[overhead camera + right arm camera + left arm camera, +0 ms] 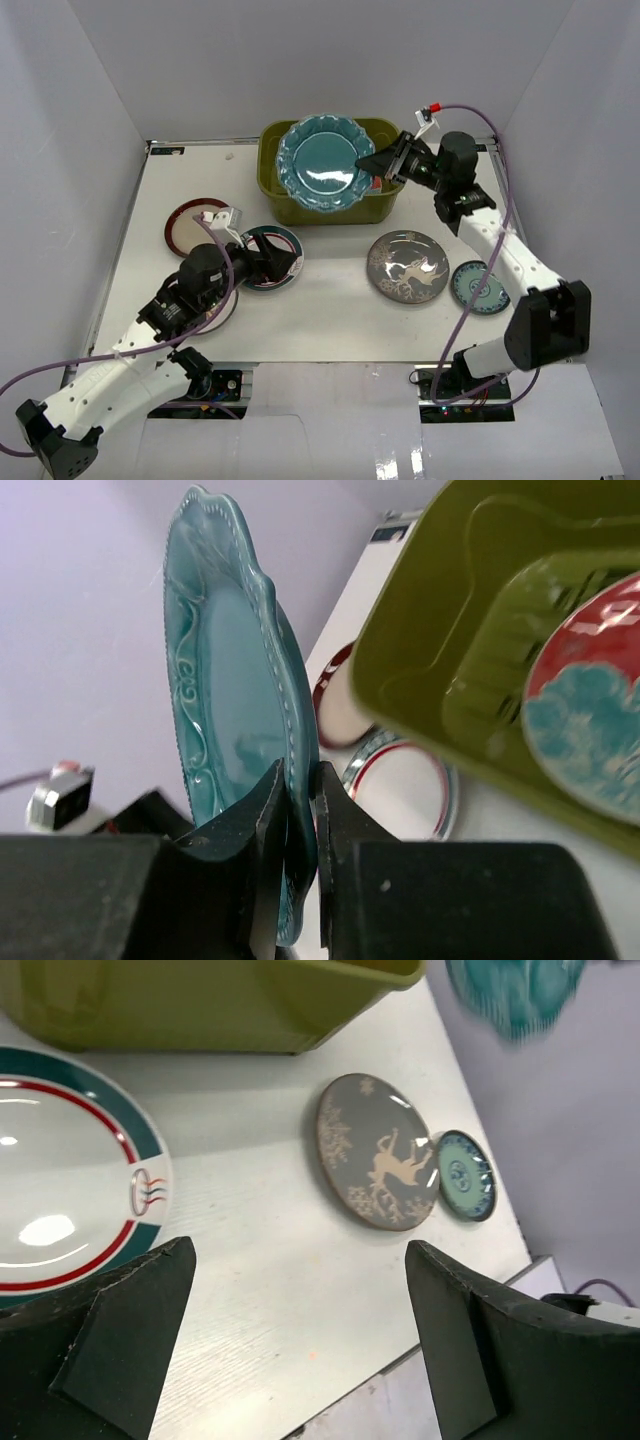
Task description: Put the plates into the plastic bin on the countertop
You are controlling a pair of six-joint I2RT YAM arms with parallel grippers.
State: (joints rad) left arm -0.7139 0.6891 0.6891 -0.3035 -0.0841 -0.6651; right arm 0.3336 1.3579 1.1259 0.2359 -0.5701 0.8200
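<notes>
Right gripper [300, 810] is clamped narrow on the rim of the scalloped teal plate [230, 710] and holds it lifted above the plastic bin [272, 140]. Left gripper [300, 1330] stands wide and empty, high over the desk [330, 315], just beside the teal-rimmed white plate [60, 1190].

Progress, as we judge it:
- Done: one dish, the red-and-teal plate [590, 690], lies inside the bin.
- In hand: the scalloped plate, not yet released.
- Left on the desk: four plates in plain view. A pale rim [228, 308] under the left arm at 8 o'clock may be a fifth, but we cannot tell. We call the task well under half done.

Materials and shapes:
- Desk: flat, matte white, with a faint grain.
- Bin, at 12 o'clock: olive-green moulded plastic with rounded corners, a thick rim and a slotted floor.
- Scalloped plate: glossy teal glaze, wavy edge, raised scrollwork.
- Grey plate [407, 265], at 4 o'clock: round, duller finish, with a pale deer and sprigs.
- Teal-rimmed plate, near centre toward 8 o'clock: shiny white with a thin red ring.
- Maroon-rimmed plate [190, 226], at 9 o'clock: cream centre.
- Small light-blue plate [480, 286], far out at 4 o'clock, just beside the grey one: patterned, with a dark edge.
</notes>
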